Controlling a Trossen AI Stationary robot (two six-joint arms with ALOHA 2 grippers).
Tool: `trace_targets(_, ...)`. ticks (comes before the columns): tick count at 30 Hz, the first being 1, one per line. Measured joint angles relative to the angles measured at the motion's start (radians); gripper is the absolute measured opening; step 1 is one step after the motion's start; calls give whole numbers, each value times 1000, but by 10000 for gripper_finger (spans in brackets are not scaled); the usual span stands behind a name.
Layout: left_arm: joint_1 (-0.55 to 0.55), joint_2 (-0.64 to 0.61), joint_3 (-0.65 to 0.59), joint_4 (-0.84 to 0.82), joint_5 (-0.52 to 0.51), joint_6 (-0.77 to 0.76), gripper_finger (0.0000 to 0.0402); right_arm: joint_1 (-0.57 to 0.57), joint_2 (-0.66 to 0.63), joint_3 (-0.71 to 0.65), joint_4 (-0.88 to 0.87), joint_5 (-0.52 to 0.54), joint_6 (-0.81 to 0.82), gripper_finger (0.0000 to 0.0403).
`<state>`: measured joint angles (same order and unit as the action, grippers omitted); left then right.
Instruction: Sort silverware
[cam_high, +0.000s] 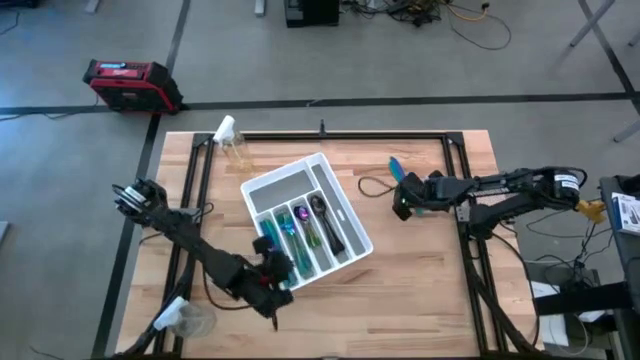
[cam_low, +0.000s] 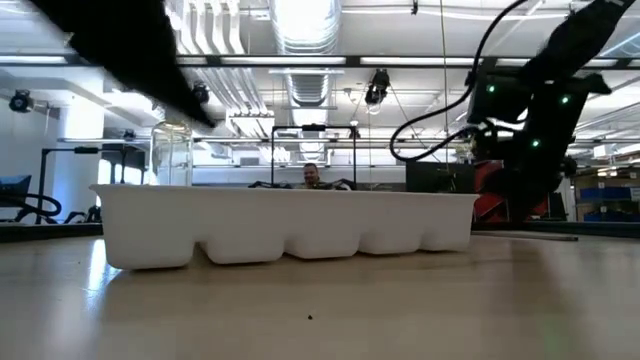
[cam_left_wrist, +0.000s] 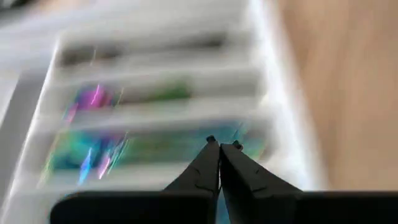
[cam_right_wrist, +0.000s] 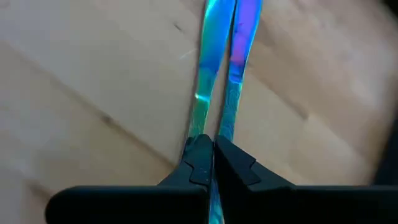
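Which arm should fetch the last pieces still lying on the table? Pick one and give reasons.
Right. The right gripper already hovers, fingers shut, over two loose pieces of silverware on the wood right of the tray. The left gripper, also shut, sits over the tray's near end, far from them.

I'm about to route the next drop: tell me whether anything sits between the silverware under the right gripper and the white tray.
A loop of black cable does. The right gripper is over two iridescent pieces on bare wood, and the table between them and the white tray looks otherwise bare.
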<state>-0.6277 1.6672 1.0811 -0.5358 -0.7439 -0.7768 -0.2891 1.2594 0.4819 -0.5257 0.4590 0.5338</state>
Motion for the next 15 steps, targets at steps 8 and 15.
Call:
trace_targets(8, 22, 103, 2, 632, -5, 341, 0, -70, 4, -40, 106, -74, -11, 0)
trace_targets(15, 75, 277, 86, 668, 45, 318, 0, 16, 0, -82, 98, -148, 101, 0)
